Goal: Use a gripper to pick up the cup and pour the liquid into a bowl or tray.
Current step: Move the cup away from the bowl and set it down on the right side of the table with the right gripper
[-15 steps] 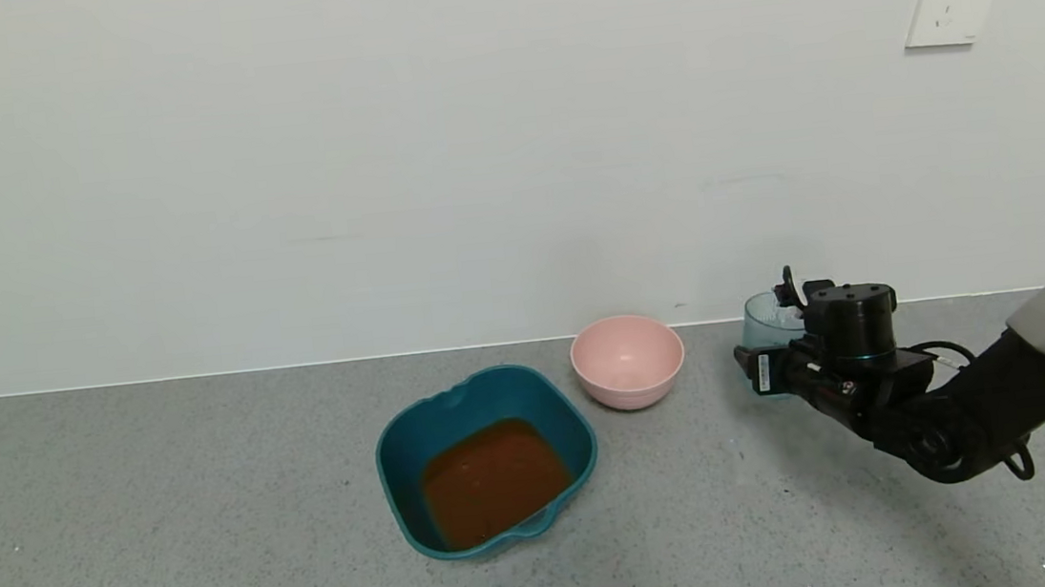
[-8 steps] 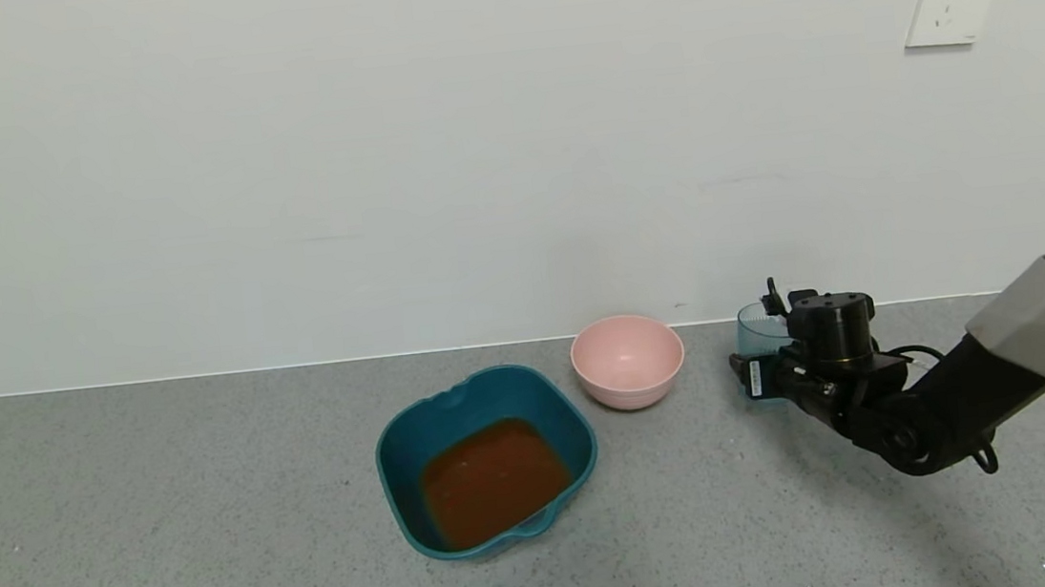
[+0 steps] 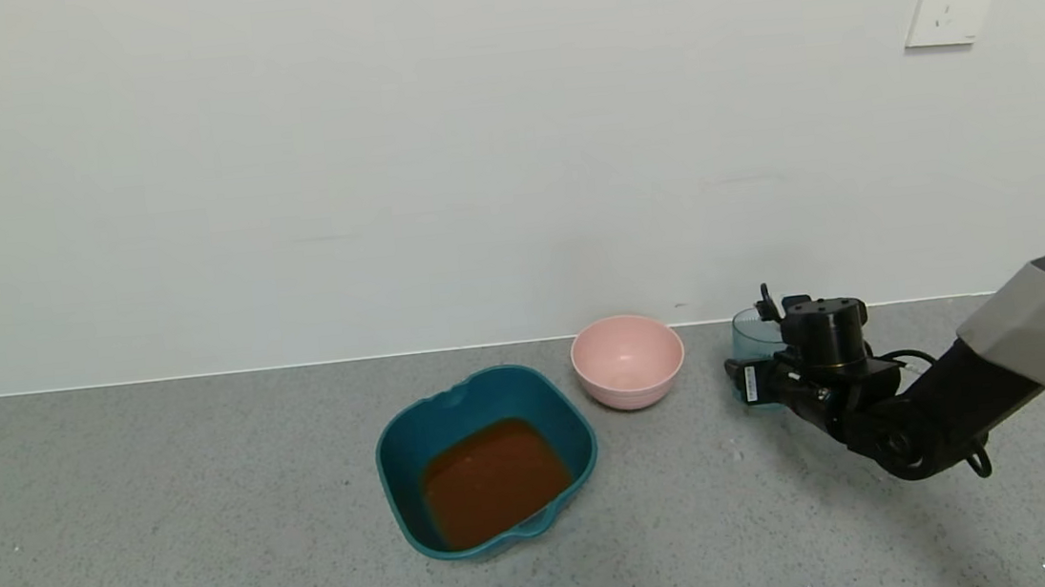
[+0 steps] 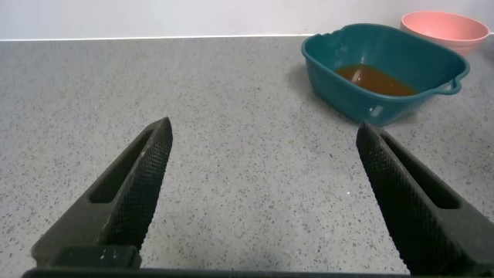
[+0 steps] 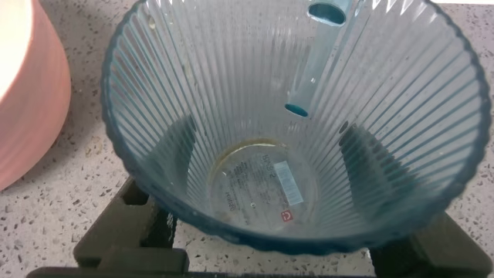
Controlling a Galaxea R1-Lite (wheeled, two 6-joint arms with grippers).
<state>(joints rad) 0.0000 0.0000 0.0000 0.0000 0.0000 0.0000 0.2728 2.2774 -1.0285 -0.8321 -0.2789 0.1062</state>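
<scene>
The right gripper (image 3: 749, 377) grasped the ribbed translucent blue-grey plastic cup (image 3: 757, 336), now empty, and had lowered it toward the desk (image 3: 170, 519) over the last second. The reddish-brown liquid (image 3: 492, 479) lay in the dark teal plastic basin (image 3: 404, 458), well to the gripper's left; pouring appeared complete. The left gripper (image 4: 262, 193) stood released.

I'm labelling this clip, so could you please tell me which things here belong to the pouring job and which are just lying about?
Part of the job:
- cup, empty, between the right gripper jaws
- teal basin
- brown liquid, in the basin

Lying about:
- pink bowl, empty, between basin and cup
- left gripper, open, idle away from the vessels
- wall socket
</scene>
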